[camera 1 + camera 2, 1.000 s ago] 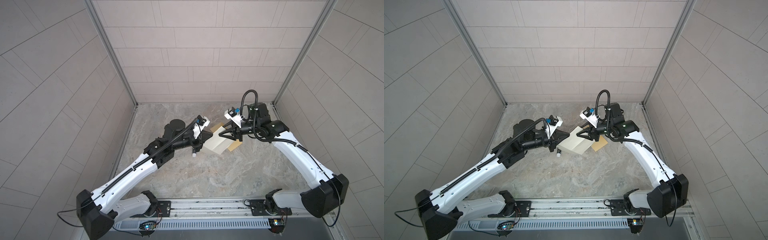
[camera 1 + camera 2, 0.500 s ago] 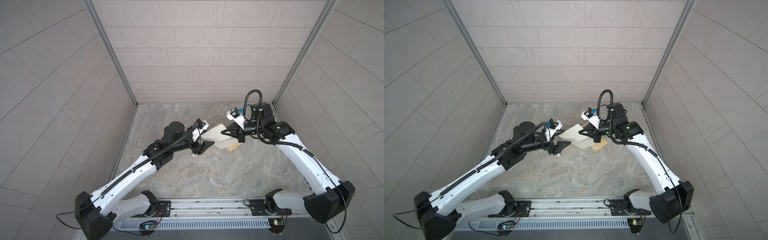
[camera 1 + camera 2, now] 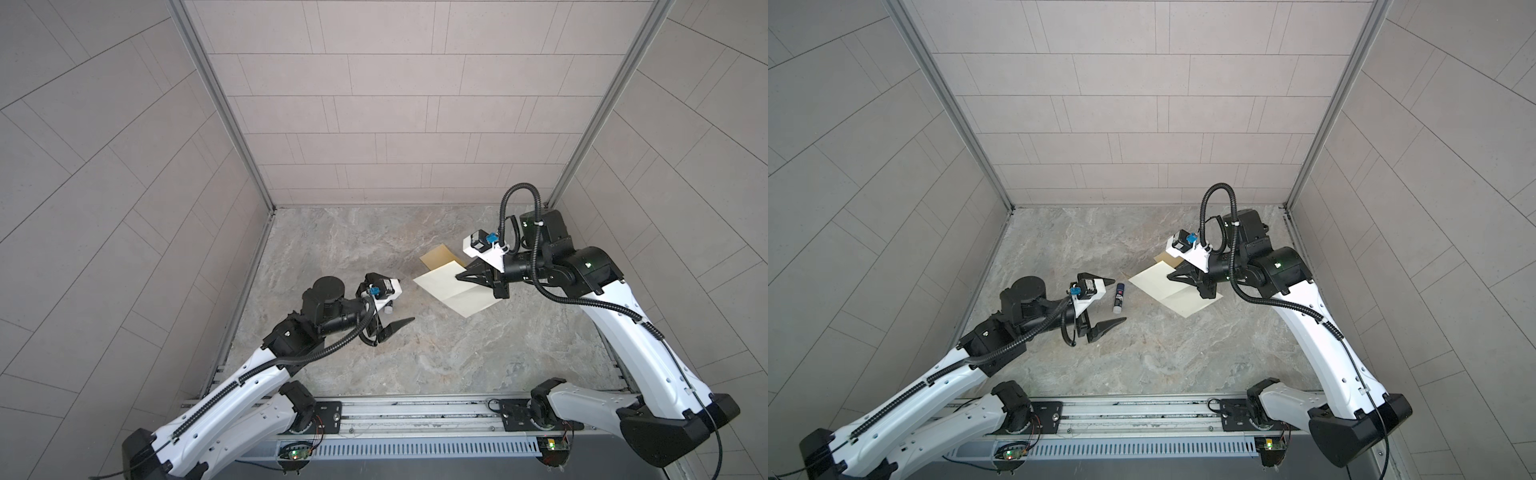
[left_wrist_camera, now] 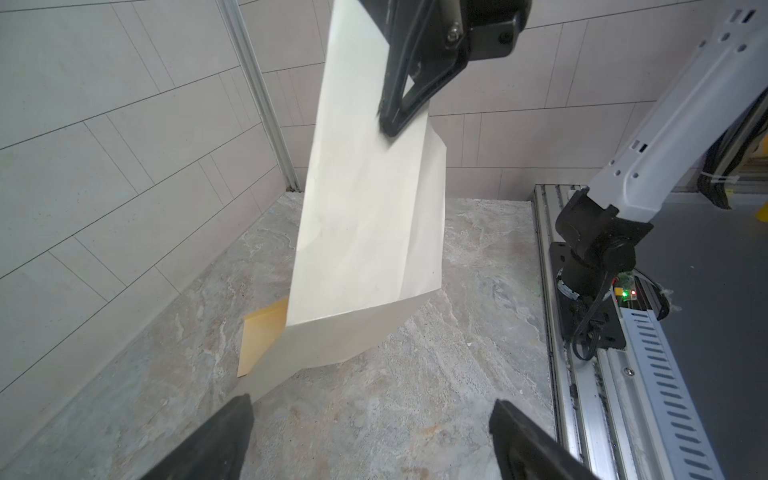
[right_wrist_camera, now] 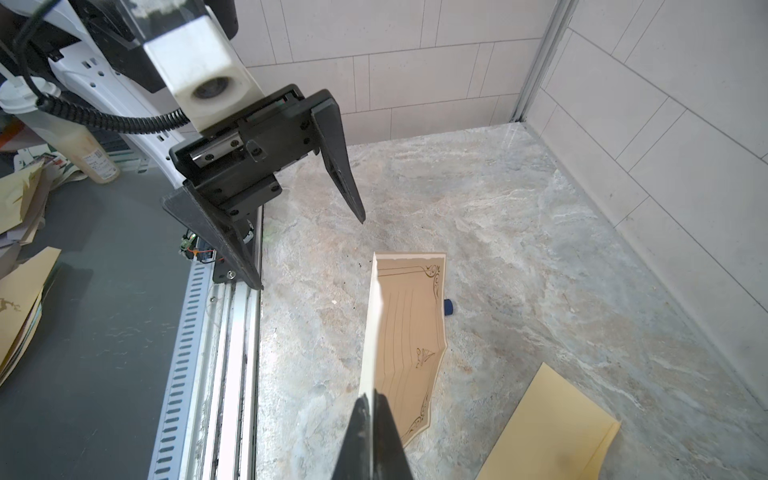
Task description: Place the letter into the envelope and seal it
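Observation:
The letter (image 3: 453,291) (image 3: 1171,291) is a creased cream sheet hanging off the table, and its printed border shows in the right wrist view (image 5: 411,332). My right gripper (image 3: 459,277) (image 3: 1170,276) (image 5: 372,399) is shut on one edge of it. The left wrist view shows the folded letter (image 4: 365,208) dangling from those black fingers (image 4: 399,112). The yellow-tan envelope (image 3: 438,257) (image 4: 259,336) (image 5: 552,432) lies flat on the table, partly hidden behind the letter. My left gripper (image 3: 1119,300) (image 4: 372,402) (image 5: 309,252) stands wide open and empty, apart from the letter on its right.
A small glue stick (image 3: 1118,298) with a blue cap (image 5: 449,306) lies on the marble table beside my left gripper. Tiled walls close in three sides. The metal base rail (image 3: 415,415) runs along the front edge. Loose papers (image 5: 20,291) lie outside beyond the rail.
My left gripper opened, let go of the letter and drew back to the left and front. My right gripper closed on the letter's edge and now holds it alone.

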Tool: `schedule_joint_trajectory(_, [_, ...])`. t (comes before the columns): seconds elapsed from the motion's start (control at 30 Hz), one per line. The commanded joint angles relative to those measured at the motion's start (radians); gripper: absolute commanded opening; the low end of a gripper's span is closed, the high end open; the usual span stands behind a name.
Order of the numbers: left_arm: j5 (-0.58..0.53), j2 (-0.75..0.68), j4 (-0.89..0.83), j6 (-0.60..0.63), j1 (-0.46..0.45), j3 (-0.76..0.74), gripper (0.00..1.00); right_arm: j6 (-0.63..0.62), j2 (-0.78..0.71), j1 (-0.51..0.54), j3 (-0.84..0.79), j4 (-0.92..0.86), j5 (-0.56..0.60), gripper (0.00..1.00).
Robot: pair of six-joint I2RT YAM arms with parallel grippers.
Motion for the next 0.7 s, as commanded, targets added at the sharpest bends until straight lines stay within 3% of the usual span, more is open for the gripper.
schedule_joint_trajectory(0.0, [0.038,-0.035,0.069,0.082,0.000,-0.037,0.92,-0.086,-0.018,0.031,0.028,-0.080,0.014,0.00])
schedule_joint_trajectory(0.2, [-0.024,-0.051,0.089,0.108,-0.001,-0.047,0.92,-0.124,-0.015,0.083,0.047,-0.141,0.047,0.00])
schedule_joint_trajectory(0.37, [0.087,-0.022,0.050,0.146,-0.002,-0.046,0.90,-0.126,-0.021,0.104,0.053,-0.144,0.054,0.00])
schedule_joint_trajectory(0.47, [0.149,-0.009,0.017,0.187,-0.001,-0.045,0.82,-0.126,-0.027,0.111,0.053,-0.140,0.052,0.00])
schedule_joint_trajectory(0.67, [0.141,0.036,0.024,0.236,-0.001,-0.061,0.65,-0.123,-0.024,0.123,0.060,-0.132,0.048,0.00])
